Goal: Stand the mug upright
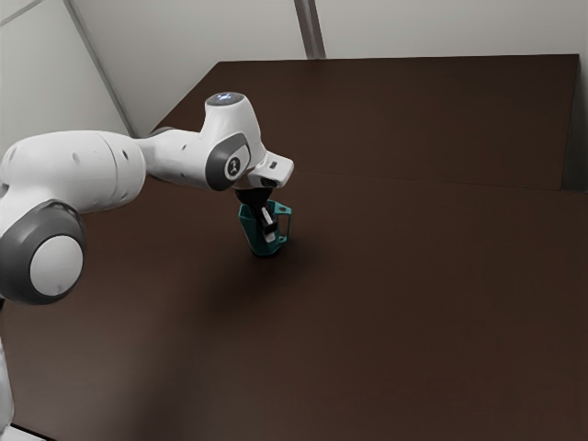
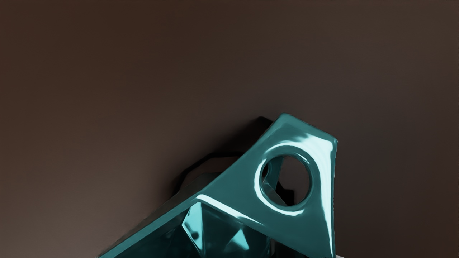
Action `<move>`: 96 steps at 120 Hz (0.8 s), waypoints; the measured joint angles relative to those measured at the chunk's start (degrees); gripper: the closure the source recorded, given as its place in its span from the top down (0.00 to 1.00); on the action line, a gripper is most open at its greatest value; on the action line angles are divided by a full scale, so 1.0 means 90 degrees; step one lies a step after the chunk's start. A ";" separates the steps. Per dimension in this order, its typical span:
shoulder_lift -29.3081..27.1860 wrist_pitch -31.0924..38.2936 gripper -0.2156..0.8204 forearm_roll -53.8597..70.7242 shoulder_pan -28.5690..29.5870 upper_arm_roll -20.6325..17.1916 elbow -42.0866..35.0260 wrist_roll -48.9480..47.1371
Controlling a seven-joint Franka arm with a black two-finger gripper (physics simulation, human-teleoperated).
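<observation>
Robot arm (image 1: 92, 168), exterior view: smooth, rounded white casings, marked by fine seams and small dark recesses. The large joint (image 1: 41, 253) bears a dark grey collar around a flat white disc (image 1: 56, 265). The domed wrist housing (image 1: 235, 124) carries a grey cap (image 1: 225, 98) with pale bluish markings and a grey side cover with a round, light-rimmed emblem (image 1: 233, 166). Gripper (image 1: 269, 231): black body.

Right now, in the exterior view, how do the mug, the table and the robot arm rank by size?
Largest to smallest, as they look there:
Brown table
White robot arm
Teal mug
</observation>
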 joint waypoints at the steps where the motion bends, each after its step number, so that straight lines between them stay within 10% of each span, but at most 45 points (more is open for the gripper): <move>1: 0.0000 0.0001 0.19 -0.0003 -0.0001 0.0000 -0.0001 -0.0001; 36: -0.0320 -0.0028 0.64 0.0047 -0.0109 0.0009 -0.0049 -0.0089; 96: -0.2513 -0.1796 0.78 0.0444 -0.0327 0.0379 0.0095 -0.1109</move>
